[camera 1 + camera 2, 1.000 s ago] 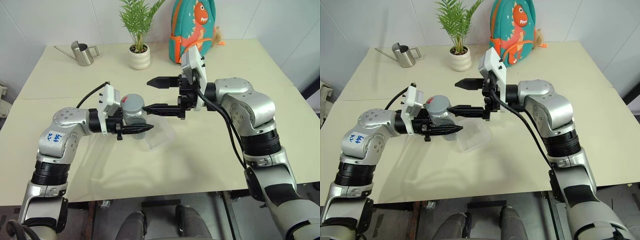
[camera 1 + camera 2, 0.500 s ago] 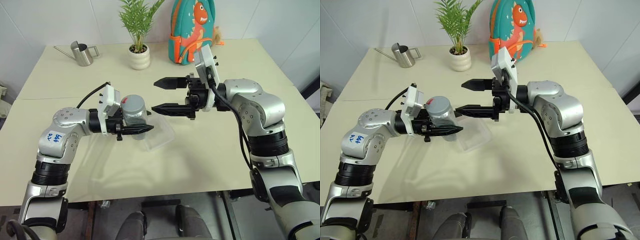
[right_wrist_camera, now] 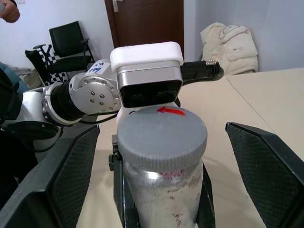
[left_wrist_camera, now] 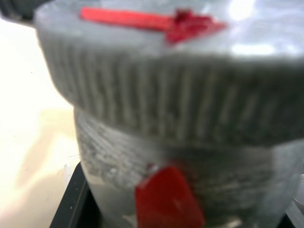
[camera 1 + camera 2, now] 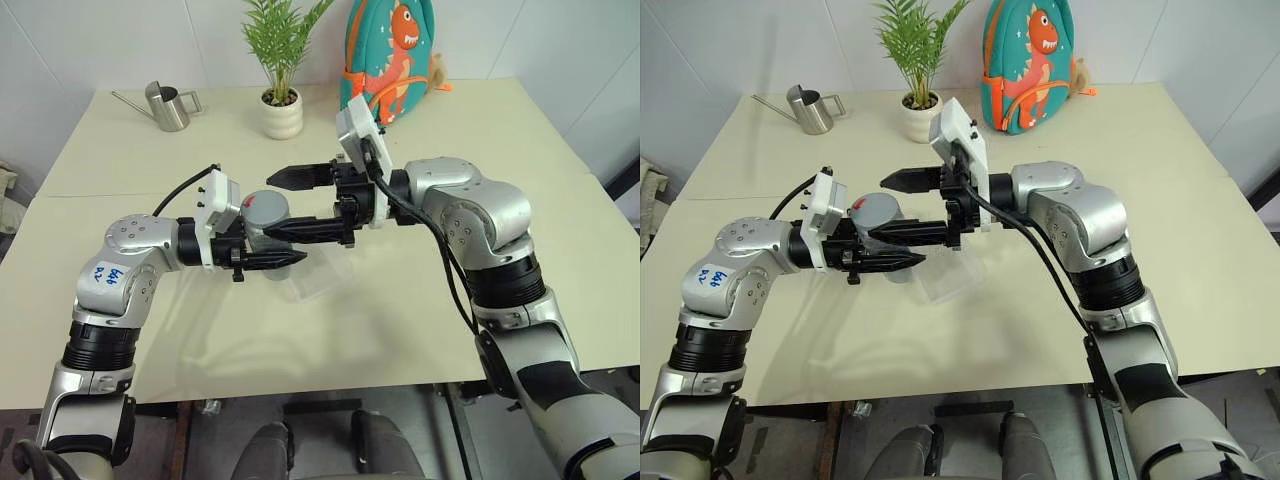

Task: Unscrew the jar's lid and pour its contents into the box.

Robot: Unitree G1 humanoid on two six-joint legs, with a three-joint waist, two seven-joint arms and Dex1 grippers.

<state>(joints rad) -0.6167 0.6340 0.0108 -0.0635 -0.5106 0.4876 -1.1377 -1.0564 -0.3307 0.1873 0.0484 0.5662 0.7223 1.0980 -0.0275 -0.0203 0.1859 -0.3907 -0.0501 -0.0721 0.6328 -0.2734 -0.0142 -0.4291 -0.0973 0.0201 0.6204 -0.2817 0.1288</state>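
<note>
Left tool [image 5: 290, 258] is clamped on the jar [image 5: 262, 232], holding it upright above the desk [image 5: 400, 310] with the lid [image 3: 162, 131] screwed on. Right tool [image 5: 278, 203] stands wide open, one finger on each side of the lid, not gripping it. Just beside the jar, the box [image 5: 318, 273] lies on the desk; the jar's contents cannot be made out.

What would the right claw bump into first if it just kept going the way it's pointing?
Most likely the lid of the jar. The open right gripper points straight at it, one finger to either side, while the left gripper holds the jar. How close it already is stays unclear.

Cream table [image 5: 480, 130], white walls [image 5: 130, 40]
</note>
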